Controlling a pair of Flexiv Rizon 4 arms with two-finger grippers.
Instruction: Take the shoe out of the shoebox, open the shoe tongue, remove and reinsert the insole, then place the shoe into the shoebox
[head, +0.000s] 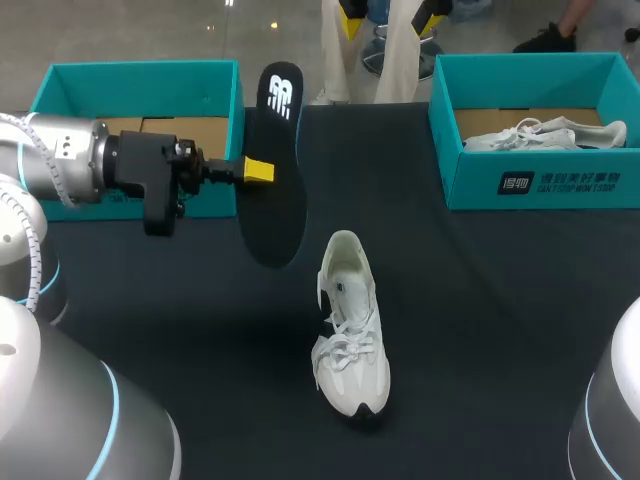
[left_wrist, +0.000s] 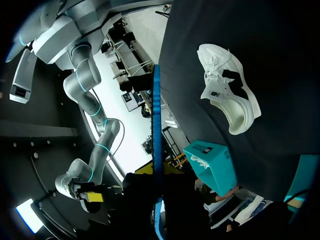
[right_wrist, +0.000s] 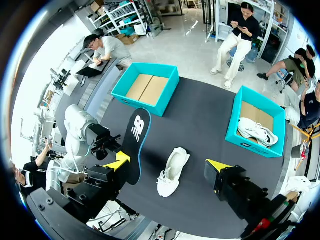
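A white shoe (head: 350, 325) lies on the black table, toe toward the front, its opening empty. My left gripper (head: 256, 171) is shut on the edge of a black insole (head: 272, 205) and holds it up in the air, left of the shoe's heel. In the left wrist view the insole (left_wrist: 157, 130) shows edge-on as a thin blue line running out from between the fingers, with the shoe (left_wrist: 227, 92) off to one side. My right gripper (right_wrist: 167, 165) is open and empty, high above the table, with the shoe (right_wrist: 172, 172) and insole (right_wrist: 134, 145) far below.
An open teal shoebox (head: 215, 85) with a bare cardboard floor stands at the back left, behind the left arm. A second teal box (head: 540, 180) at the back right holds another white shoe (head: 545, 133).
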